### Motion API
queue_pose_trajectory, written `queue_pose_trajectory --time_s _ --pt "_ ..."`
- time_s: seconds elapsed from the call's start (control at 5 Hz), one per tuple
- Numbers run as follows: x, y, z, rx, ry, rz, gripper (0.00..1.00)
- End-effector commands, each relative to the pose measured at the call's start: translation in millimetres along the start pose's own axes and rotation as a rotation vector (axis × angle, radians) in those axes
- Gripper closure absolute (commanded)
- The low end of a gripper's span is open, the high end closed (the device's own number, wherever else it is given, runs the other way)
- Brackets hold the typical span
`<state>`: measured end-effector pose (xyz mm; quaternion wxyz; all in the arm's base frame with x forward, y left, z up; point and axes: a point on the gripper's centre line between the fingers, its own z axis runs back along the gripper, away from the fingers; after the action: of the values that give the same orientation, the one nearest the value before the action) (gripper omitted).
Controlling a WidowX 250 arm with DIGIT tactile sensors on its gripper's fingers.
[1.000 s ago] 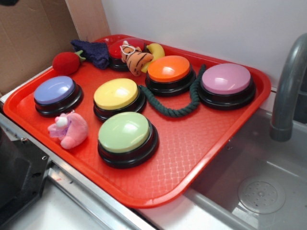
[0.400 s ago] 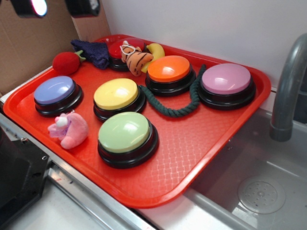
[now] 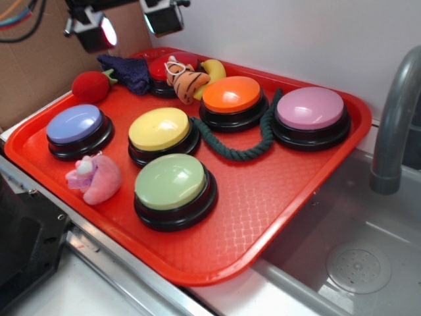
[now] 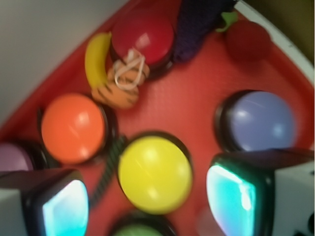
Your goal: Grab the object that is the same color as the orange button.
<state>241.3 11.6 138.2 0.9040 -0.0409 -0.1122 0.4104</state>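
The small orange striped plush tiger lies at the back of the red tray, between the red-domed button and the orange button. A yellow banana lies just behind the tiger. My gripper hangs open high above the tray's back left, well clear of the tiger, with nothing between its fingers. In the wrist view the yellow button shows between its glowing pads.
Purple, yellow, green and pink buttons fill the tray. A pink plush, a red plush ball, a dark cloth and a green rope also lie there. A faucet and sink are on the right.
My gripper has come into the exterior view at the top left and moved down and to the right. Nothing on the tray has moved.
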Motion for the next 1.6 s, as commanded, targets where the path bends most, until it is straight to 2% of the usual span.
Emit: queue_pose_trajectory --time_s 0.0,0.4,0.6,0.8,1.4 --pt "63.4 9.3 -42.7 -0.09 -0.087 0.3 0.0" --pt "77.8 7.4 -79.7 -0.055 -0.111 0.435 0.0" --pt "77.2 4.0 -91.6 -0.068 -0.062 0.391 0.0" --pt "69.7 -1.6 -93.0 -0.065 -0.078 0.359 1.0" --pt "61.7 -12.8 -93.4 -0.09 -0.066 0.312 1.0"
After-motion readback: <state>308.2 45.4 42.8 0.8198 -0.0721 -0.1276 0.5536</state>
